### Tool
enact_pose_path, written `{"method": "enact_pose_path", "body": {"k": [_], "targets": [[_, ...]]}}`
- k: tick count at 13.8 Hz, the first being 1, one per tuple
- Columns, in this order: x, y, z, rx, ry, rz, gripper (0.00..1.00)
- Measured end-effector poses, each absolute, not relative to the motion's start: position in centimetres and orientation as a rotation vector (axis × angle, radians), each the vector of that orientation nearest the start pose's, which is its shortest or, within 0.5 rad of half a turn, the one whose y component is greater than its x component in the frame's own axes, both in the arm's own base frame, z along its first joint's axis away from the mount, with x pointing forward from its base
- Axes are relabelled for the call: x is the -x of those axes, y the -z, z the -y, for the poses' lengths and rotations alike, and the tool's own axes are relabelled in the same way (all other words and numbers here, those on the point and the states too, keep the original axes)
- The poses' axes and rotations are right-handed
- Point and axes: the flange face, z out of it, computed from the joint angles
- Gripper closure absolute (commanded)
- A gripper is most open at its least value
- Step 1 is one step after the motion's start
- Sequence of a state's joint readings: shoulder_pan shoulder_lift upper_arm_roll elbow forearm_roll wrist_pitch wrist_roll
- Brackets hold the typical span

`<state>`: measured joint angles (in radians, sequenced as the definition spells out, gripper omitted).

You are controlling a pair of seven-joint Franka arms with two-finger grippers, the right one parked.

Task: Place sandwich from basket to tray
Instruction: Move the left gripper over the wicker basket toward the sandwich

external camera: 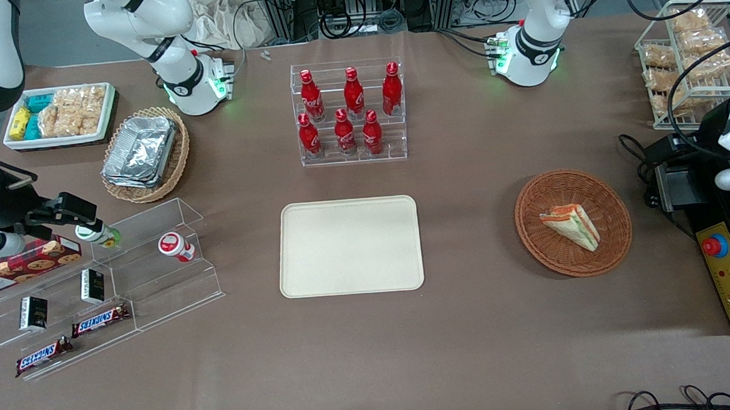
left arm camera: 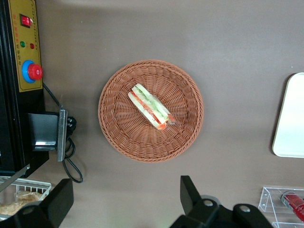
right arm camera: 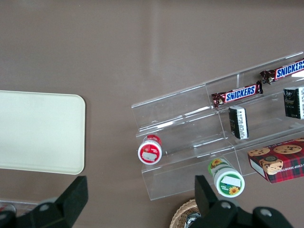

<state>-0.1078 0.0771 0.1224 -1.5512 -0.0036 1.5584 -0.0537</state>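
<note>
The sandwich (external camera: 571, 225) (left arm camera: 151, 107), a white-bread wedge with orange and green filling, lies in the round reddish-brown woven basket (external camera: 608, 205) (left arm camera: 118, 128) toward the working arm's end of the table. The cream tray (external camera: 350, 246) (left arm camera: 290, 118) (right arm camera: 38, 130) sits flat at the table's middle with nothing on it. My gripper (left arm camera: 126, 183) hangs high over the brown table, open, just off the basket's rim on the side farther from the front camera. Nothing is between its black fingers (left arm camera: 190, 192).
A clear rack of red bottles (external camera: 351, 112) stands farther back than the tray. A black device (external camera: 676, 185) and a yellow control box with a red button (external camera: 728, 273) lie beside the basket. A wire snack rack (external camera: 688, 57) stands farther back. Acrylic shelves (external camera: 113, 281) are at the parked arm's end.
</note>
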Motion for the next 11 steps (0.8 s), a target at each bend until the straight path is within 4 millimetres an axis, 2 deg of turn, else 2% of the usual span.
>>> {"method": "enact_pose_path", "body": {"k": [5, 11], "targets": [[-57.9, -58.8, -0.5, 3.130, -0.092, 0.108, 0.00], [-57.8, -55.4, -0.2, 3.123, -0.197, 0.099, 0.00]]}}
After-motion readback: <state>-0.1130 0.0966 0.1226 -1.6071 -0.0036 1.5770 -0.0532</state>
